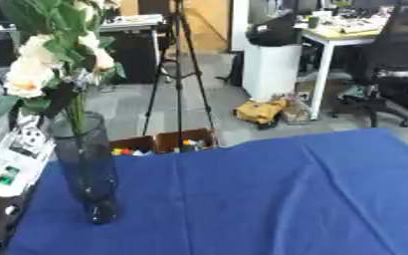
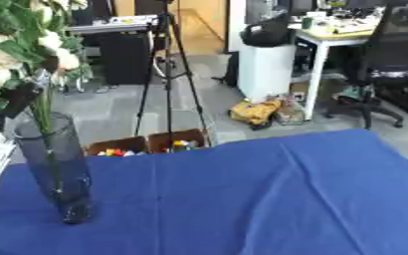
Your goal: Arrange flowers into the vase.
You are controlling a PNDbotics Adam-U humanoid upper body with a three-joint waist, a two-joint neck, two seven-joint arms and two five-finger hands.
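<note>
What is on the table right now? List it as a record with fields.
surface: blue cloth-covered table
vase: tall dark glass vase, upright, near the table's left edge
flowers: cream-white artificial flowers with green leaves, stems down inside the vase, blooms leaning left
left hand: dark shape against the stems above the vase rim, grip unclear
right hand: not in view
rest of cloth: wrinkled

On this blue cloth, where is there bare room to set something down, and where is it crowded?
Nearly all the blue tablecloth right of the glass vase lies bare, out to its far and right edges. The near-left corner is crowded: the vase with the flowers stands there, my white left arm beside it at the cloth's left edge.
</note>
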